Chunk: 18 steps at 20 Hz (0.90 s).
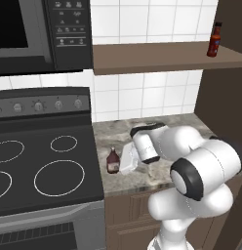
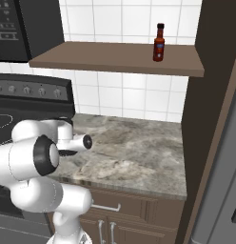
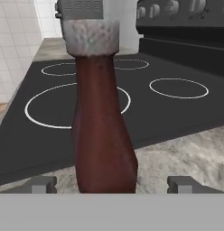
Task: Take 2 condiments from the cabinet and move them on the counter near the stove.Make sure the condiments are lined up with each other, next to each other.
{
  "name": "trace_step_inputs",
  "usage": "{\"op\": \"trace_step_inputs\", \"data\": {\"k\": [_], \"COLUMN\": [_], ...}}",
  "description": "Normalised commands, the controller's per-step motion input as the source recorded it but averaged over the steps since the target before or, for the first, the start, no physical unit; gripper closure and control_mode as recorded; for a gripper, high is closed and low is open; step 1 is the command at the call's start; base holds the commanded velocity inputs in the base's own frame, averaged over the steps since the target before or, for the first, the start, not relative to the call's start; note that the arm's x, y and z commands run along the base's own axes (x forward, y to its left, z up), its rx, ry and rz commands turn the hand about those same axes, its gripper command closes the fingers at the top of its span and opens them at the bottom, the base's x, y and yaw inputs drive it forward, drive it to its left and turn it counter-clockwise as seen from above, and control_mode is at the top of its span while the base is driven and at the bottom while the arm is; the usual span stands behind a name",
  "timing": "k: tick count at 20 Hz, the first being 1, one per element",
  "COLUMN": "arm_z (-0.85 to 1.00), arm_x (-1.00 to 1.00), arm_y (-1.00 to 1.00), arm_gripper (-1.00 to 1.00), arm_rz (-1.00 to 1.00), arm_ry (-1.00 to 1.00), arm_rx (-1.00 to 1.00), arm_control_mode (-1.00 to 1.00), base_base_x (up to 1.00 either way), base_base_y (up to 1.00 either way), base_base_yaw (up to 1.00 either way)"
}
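Now the fingers [image 3: 41,184] are standing wide apart at the bottom of the hand view, gripping nothing, with the maroon bottle [image 3: 102,131] rising upright between them, clear of both tips. It is sitting on the tabletop [image 1: 157,122] just beside the stove [image 1: 50,161], left of the gripper [image 1: 129,163] in the left base view. Looking outward, the red-orange bottle [image 1: 215,40] is waiting upright on the cabinet shelf [image 1: 157,56], upper right of the frame, well apart. That, I'd judge, is the coming target: up and right from the fingers.

Maroon bottle [image 1: 112,161], marbled grey counter [image 1: 157,124]
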Motion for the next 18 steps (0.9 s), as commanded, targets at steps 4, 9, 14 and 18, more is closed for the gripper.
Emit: {"op": "trace_step_inputs", "data": {"k": [4,9,14,18], "arm_z": [-0.01,0.2,0.58,0.82], "arm_x": [-0.1,-0.39,-0.35,-0.32], "arm_y": [0.0,-0.15,-0.46,-0.46], "arm_gripper": [-1.0,-1.0,-1.0,-1.0], "arm_rz": [0.0,0.0,0.0,-0.03], "arm_ry": [0.0,-0.04,-0.06,-0.06], "arm_rx": [0.0,0.0,0.0,0.0], "arm_control_mode": [-1.0,-1.0,-1.0,-1.0], "base_base_x": [0.0,0.0,0.0,0.0], "base_base_y": [0.0,0.0,0.0,0.0], "base_base_yaw": [0.0,0.0,0.0,0.0]}}
